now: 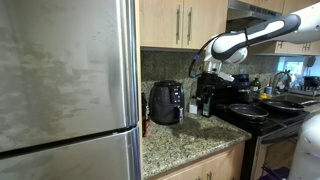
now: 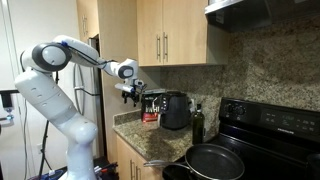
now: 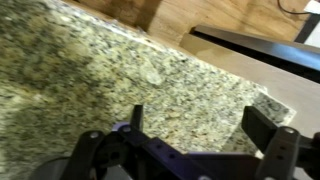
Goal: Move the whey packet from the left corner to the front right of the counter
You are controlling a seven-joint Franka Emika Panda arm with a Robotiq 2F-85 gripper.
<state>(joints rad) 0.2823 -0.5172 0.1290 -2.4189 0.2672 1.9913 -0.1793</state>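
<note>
The whey packet (image 2: 152, 104) is standing upright near the back of the counter (image 2: 146, 136). It is sitting just beside the black air fryer (image 2: 176, 110), on the side away from the dark bottle (image 2: 198, 124) and the stovetop (image 2: 266, 146). The gripper (image 2: 130, 93) is hovering over the granite without touching the packet, and in the wrist view its fingers (image 3: 135, 122) are showing spread wide apart, holding nothing between them.
</note>
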